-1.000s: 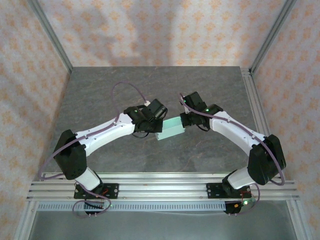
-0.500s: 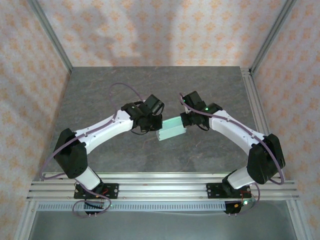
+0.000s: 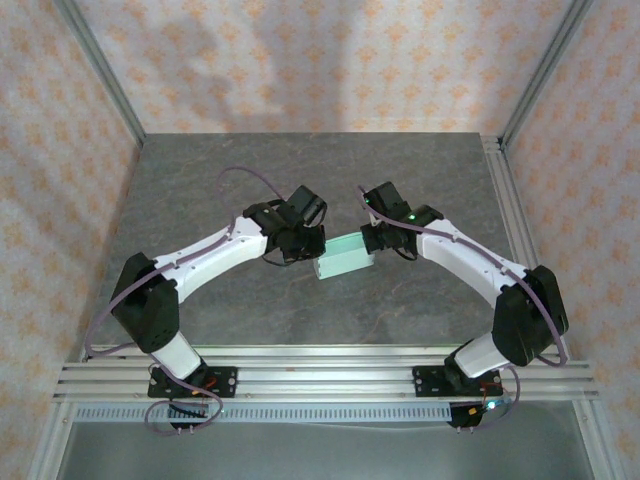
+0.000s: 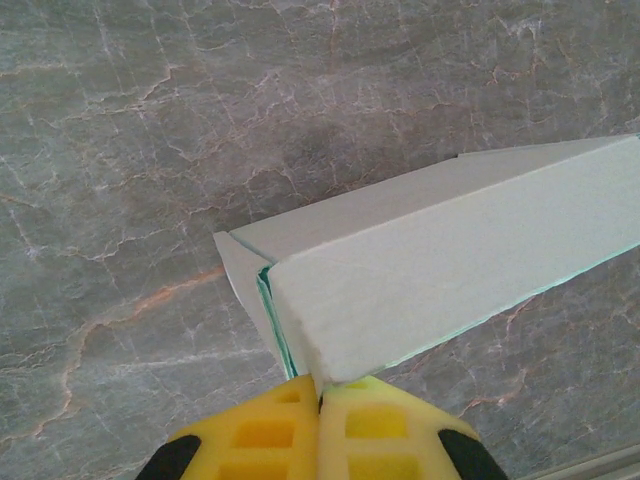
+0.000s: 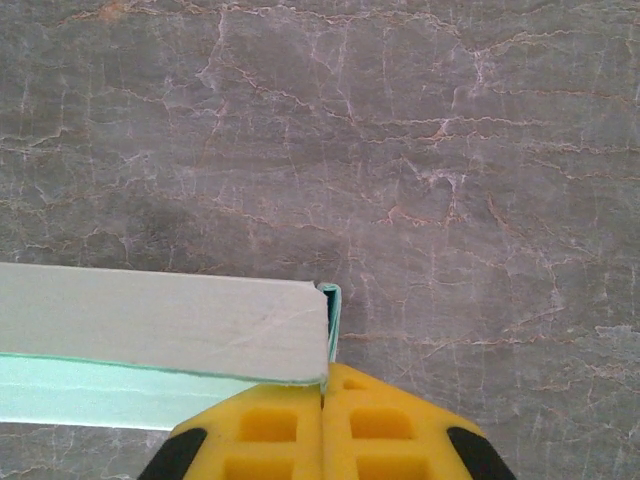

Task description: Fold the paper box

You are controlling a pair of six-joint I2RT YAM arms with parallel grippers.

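Paper box (image 3: 343,258): slim, pale mint, folded up; at mid-worktop (image 3: 300,170), between the two hands.
Left hand (image 4: 320,395): fingers closed together, tips at one end corner of the box.
Right hand (image 5: 322,385): fingers closed together, tips at the opposite end flap.

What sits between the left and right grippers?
The paper box spans the gap in the top external view. Wrist views show the shut left gripper and shut right gripper each at one end.
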